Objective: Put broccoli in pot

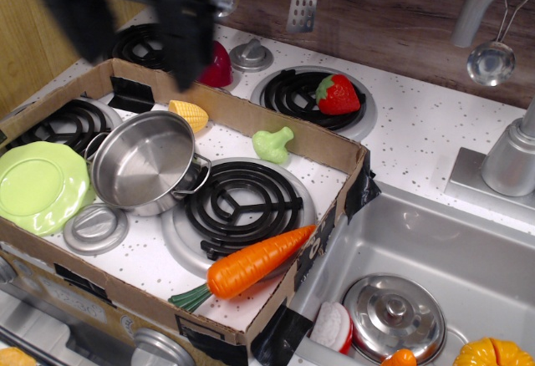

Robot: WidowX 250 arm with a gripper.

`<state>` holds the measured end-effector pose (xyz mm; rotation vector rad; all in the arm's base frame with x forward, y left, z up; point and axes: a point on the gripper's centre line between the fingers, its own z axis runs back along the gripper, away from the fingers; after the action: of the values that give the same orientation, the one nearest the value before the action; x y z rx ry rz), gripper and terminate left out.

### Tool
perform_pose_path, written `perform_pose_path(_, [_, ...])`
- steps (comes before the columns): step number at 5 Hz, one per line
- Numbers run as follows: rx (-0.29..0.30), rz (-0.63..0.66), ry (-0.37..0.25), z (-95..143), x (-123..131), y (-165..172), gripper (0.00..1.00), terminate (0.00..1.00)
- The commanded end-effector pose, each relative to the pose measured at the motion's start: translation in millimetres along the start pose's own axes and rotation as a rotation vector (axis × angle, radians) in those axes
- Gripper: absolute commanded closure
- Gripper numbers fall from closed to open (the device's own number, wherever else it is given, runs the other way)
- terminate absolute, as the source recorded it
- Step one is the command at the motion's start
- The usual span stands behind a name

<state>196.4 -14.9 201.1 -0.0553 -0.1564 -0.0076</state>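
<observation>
here the broccoli [272, 144] lies well right of and below the blurred gripper [188, 44], whose jaw state is unclear.

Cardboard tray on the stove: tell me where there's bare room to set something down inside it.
Free patches: the speckled strip between the carrot and the front cardboard wall, beside the small knob; the burner between pot and carrot; and the white corner right of the broccoli. The left end is crowded: plate, pot and corn sit close together.
</observation>
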Motion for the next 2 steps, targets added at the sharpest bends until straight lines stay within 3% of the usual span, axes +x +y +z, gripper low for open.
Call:
perform_pose_path(1, [-0.007,-0.029,-0.047,-36.7,29.1,-4.6,0.00,0.00])
perform_pose_path(2, [-0.012,-0.059,-0.060,-58.4,44.7,-3.9,0.00,0.00])
